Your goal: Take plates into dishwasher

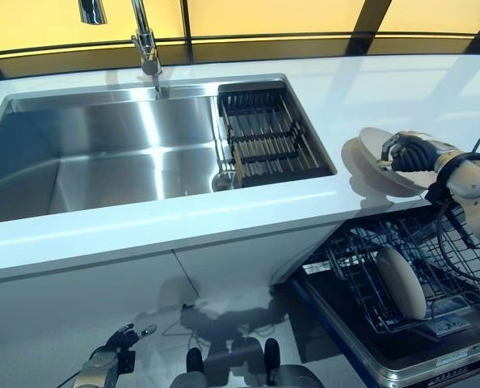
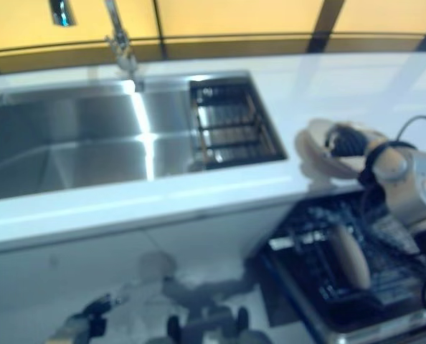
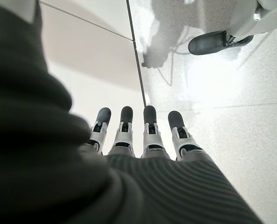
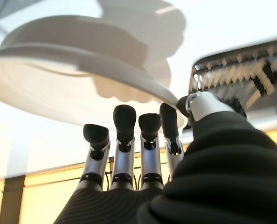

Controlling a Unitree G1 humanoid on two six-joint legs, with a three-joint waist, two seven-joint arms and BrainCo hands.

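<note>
Low at the left, the left hand (image 1: 111,356) hangs near the floor (image 3: 231,121), its fingers (image 3: 150,128) straight and holding nothing. The sink (image 1: 103,153) in the counter (image 1: 224,214) holds a black rack at its right end. At the counter's right edge, the right hand (image 1: 410,152) pinches a white plate (image 1: 371,145) by its rim, thumb mostly hidden. Below, another plate (image 1: 400,281) stands in the dishwasher rack (image 1: 361,275), partly cut off.

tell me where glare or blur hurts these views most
Left eye view: bright streaks of glare on the sink basin. Right eye view: soft all over, so the plate in the right hand smears into the counter. Right wrist view: the plate's underside is washed out.
</note>
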